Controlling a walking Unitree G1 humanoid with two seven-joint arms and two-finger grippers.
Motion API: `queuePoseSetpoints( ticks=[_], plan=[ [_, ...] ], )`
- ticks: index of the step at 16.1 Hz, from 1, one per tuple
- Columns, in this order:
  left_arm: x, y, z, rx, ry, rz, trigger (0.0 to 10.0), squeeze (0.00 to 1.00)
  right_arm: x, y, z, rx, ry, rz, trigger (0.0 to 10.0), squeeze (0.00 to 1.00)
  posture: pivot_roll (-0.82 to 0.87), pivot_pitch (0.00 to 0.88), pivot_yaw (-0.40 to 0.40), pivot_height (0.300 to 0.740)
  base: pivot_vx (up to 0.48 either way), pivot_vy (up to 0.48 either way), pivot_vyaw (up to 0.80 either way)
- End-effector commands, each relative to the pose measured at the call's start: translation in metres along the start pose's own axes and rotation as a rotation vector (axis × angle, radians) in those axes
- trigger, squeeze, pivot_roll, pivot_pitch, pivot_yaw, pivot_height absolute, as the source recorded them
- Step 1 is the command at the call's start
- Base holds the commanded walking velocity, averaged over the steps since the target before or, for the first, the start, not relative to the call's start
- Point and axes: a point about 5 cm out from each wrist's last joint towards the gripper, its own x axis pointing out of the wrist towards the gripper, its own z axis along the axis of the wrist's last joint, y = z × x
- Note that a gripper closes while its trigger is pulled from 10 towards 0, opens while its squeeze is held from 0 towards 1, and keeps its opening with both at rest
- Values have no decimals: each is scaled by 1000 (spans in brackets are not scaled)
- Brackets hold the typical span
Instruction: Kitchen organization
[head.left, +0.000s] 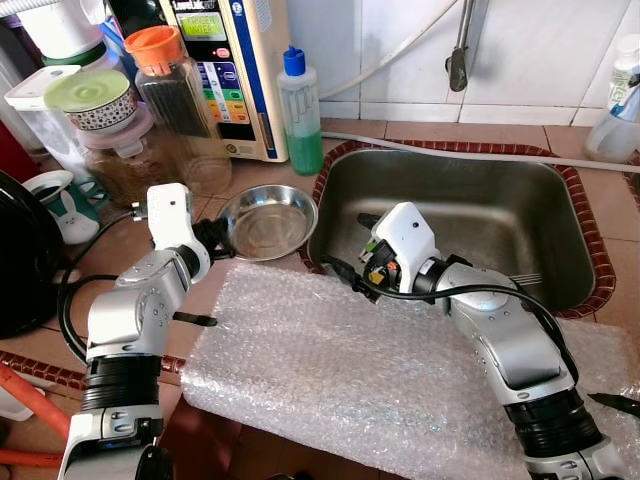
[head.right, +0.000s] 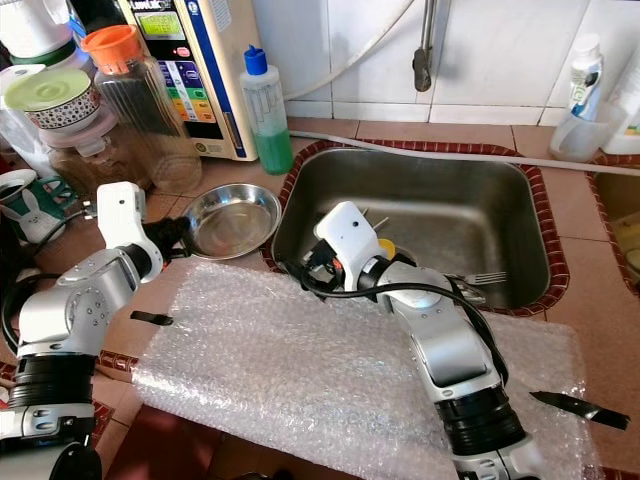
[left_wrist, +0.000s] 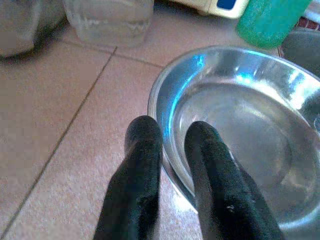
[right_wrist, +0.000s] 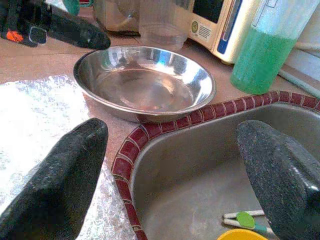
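Bubble wrap (head.left: 380, 370) is spread up front, and behind it, beside the sink (head.left: 470, 215), the light, slippery steel bowl (head.left: 268, 222) has the left gripper partly open at its thin rim, while the right gripper (right_wrist: 175, 175) is held wide apart.

A home kitchen: steel sink (head.left: 520, 215) in a tiled counter, dish soap (head.left: 301, 110), probably food jars (head.left: 175, 85) (contents unclear).

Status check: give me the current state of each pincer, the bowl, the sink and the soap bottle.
Left pincer: partly open, at the steel bowl's rim.
Right pincer: open, over the sink's edge.
Steel bowl: upright on the counter, empty.
Sink: holds a fork and small items.
Soap bottle: upright, capped, half full.
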Motion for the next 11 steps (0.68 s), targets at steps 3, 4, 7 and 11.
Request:
queuePoseSetpoints(
  ticks=[3,4,7,11],
  plan=[
    [-3,4,-7,-46,28,4,10000,1000,4,6,2,-27,2,33,10000,0,-216,93,138,740,0,0,0],
    [-3,3,-7,-50,30,2,10000,1000,4,7,2,-30,2,35,10000,0,-216,93,138,740,0,0,0],
    [-2,3,-13,-83,48,1,10000,1000,4,7,1,-34,4,37,10000,0,-216,93,138,740,0,0,0],
    [-1,0,-20,-124,77,5,10000,1000,4,10,0,-44,8,46,10000,0,-218,95,135,740,0,0,0]
  ],
)
